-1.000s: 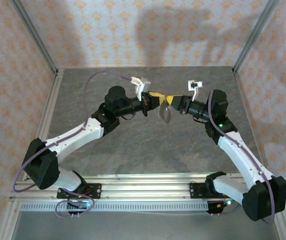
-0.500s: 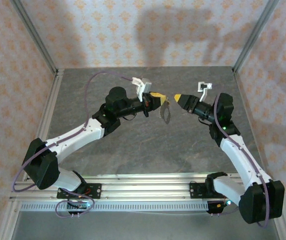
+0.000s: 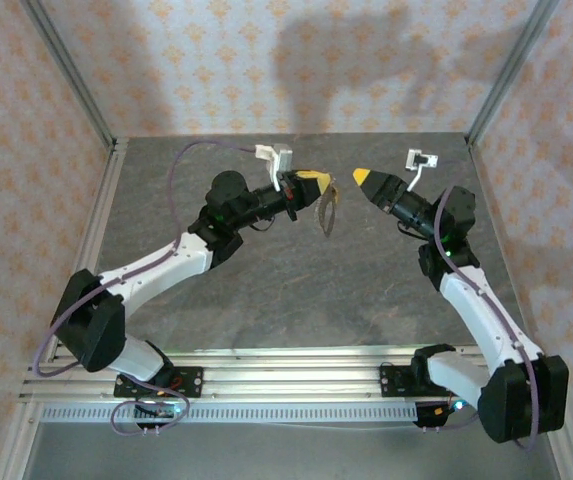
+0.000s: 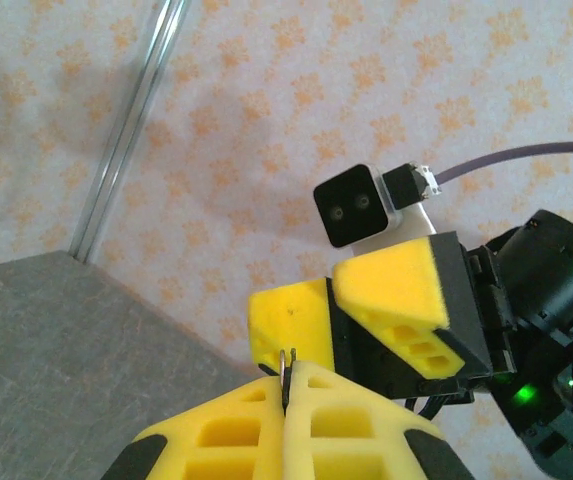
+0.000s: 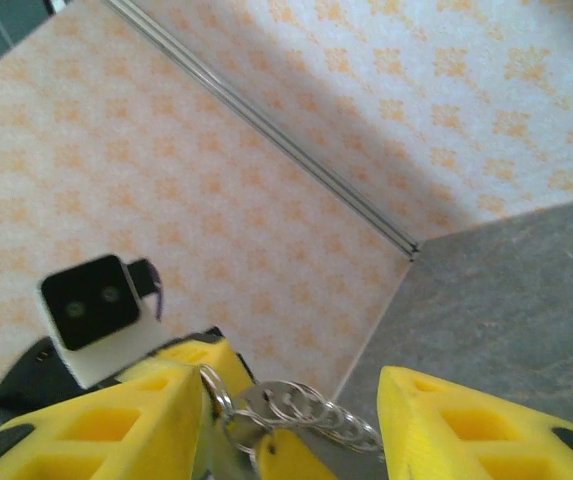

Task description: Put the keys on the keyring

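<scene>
One table (image 3: pixel 266 290): flat grey slab, stone-veined, matt. Three papered walls (image 3: pixel 266 60), pale with orange sprigs. Two bare metal posts (image 3: pixel 71 75) rise at the far corners. One slotted metal rail (image 3: pixel 286 360) runs along the near edge.

We count two arms. The left arm (image 3: pixel 156 268) and right arm (image 3: pixel 481 310) both have white shells and black joints, and each trails one of two purple cables (image 3: pixel 178 165). Both are raised off the table, with their wrists facing each other over the far middle.

Two small box cameras (image 4: pixel 358 205), white-cased, each with a black face and twin lenses, one per wrist.

Two grippers, each with two blocky yellow fingers pierced by cut-out slots.
- Left gripper (image 3: pixel 321 180): its fingers (image 4: pixel 226 430) are pressed flat together, clenched on the keyring. A thin metal sliver stands in the seam between them.
- Right gripper (image 3: pixel 361 177): just right of the left one and not touching it. Its fingers (image 5: pixel 466 425) are spread wide, released, and grasp nothing.

One keyring (image 3: pixel 327 212): a thin wire oval, pale and glinting. It hangs from the left gripper's tip, clear of the table, between the two grippers. The right wrist view shows a short row of small overlapping silvery rings on it; we cannot count them surely. We cannot tell any keys apart from those rings.
</scene>
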`<state>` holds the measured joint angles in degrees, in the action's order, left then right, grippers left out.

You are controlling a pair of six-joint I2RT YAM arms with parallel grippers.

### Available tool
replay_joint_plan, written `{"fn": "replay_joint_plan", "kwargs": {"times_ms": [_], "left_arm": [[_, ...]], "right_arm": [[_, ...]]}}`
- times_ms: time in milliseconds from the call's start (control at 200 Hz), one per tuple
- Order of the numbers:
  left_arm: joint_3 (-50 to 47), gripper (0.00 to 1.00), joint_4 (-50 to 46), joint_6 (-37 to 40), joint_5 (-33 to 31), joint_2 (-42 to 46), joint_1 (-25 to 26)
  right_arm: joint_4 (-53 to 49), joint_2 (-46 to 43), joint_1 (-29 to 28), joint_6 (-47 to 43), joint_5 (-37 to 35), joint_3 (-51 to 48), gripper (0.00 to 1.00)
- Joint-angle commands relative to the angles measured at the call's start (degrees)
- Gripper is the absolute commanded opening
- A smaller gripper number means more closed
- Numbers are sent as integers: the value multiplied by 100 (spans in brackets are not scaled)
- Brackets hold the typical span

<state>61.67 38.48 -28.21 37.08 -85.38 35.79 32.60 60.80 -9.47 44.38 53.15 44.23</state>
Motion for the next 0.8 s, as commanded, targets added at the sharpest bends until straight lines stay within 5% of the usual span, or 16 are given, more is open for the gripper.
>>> {"fn": "replay_joint_plan", "kwargs": {"times_ms": [0,796], "left_arm": [[127,0,737,-543,36,-163,-50],[154,0,1896,-2066,-518,-540,-37]], "right_arm": [[1113,191,-9,468,47,302,50],[1528,873,-533,545,-133,373,45]]}}
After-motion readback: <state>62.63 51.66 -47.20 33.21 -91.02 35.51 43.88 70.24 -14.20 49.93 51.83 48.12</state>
